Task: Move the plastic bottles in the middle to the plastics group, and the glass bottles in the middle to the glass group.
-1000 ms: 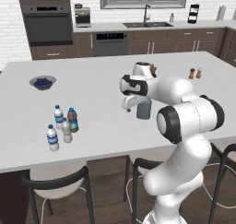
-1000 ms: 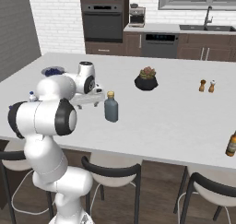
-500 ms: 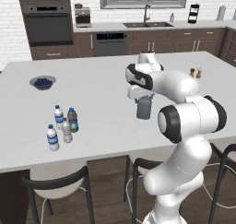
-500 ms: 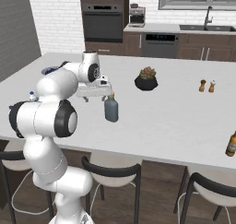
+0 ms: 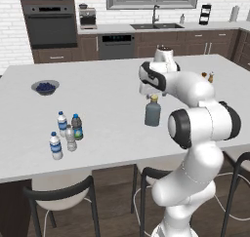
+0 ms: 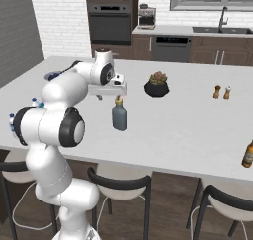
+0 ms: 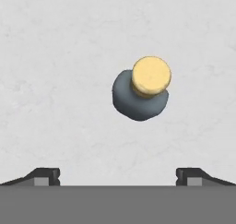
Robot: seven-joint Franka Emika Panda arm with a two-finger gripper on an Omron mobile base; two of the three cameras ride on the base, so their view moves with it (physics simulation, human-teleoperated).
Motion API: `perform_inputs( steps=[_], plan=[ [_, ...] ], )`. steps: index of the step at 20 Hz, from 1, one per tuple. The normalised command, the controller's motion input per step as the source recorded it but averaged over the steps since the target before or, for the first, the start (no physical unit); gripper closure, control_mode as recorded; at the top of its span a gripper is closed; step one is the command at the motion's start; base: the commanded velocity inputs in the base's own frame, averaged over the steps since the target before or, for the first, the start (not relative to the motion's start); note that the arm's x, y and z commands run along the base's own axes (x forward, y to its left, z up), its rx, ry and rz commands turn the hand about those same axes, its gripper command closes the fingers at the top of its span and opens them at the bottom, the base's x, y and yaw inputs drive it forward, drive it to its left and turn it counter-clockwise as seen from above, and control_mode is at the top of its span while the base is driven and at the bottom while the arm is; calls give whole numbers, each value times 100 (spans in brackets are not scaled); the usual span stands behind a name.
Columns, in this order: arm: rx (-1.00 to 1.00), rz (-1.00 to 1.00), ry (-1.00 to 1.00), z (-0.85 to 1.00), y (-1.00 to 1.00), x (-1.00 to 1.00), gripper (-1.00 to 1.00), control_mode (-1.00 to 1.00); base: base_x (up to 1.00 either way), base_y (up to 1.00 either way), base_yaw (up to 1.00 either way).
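Centre of hand view: grey glass bottle (image 7: 140, 96) upright on counter (image 7: 55, 57), yellow cap toward camera, long axis vertical. Hand (image 7: 118, 174) directly above, fingers apart, empty; bottle offset slightly toward frame top.

Amber bottle (image 6: 248, 155) cut off at right edge (label unreadable)
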Motion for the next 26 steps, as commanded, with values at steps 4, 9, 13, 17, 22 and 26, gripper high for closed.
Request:
perform_inputs(
  steps=[4, 9, 13, 17, 22, 26],
  plan=[
    [0, -13, -7, 0, -35, 43, -100, -100, 0, 0, 0],
    [2, -12, 0, 0, -21, 43, -100, -100, 0, 0, 0],
    [4, -13, 3, 0, -3, 30, -100, -100, 0, 0, 0],
    [1, -3, 6, 0, -4, 2, -100, -100, 0, 0, 0],
    [1, 0, 5, -15, 0, 19, -100, -100, 0, 0, 0],
    [2, 0, 5, -9, 0, 15, -100, -100, 0, 0, 0]
  ],
)
